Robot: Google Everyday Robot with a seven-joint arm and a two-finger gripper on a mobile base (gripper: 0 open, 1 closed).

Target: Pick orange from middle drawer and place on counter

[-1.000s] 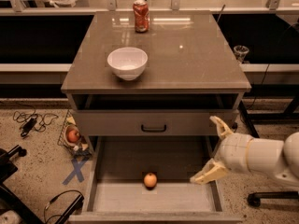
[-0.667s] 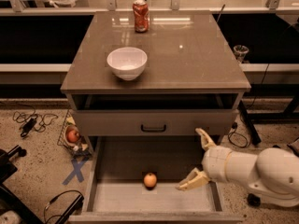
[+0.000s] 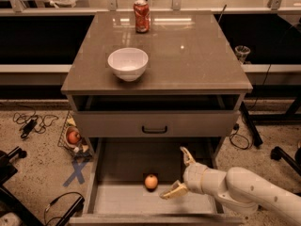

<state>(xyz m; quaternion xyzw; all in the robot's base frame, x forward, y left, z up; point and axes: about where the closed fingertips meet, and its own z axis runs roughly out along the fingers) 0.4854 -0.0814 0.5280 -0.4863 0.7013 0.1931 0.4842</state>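
Observation:
The orange [image 3: 151, 181] lies on the pale floor of the open middle drawer [image 3: 117, 201], near its centre. My gripper [image 3: 178, 172] is inside the drawer just right of the orange, fingers spread wide, one fingertip [image 3: 167, 194] low near the fruit and the other raised behind. It holds nothing and is not touching the orange. The white arm comes in from the lower right. The glossy grey-brown counter [image 3: 188, 55] tops the cabinet above.
A white bowl [image 3: 128, 63] and a red soda can [image 3: 141, 16] stand on the counter. A closed drawer front with a small black handle [image 3: 154, 130] is above the open drawer. A wire basket with a reddish fruit [image 3: 74, 137] and cables lie on the floor, left.
My gripper has moved left and down into the drawer, from near the right wall to just beside the orange. The orange has not moved.

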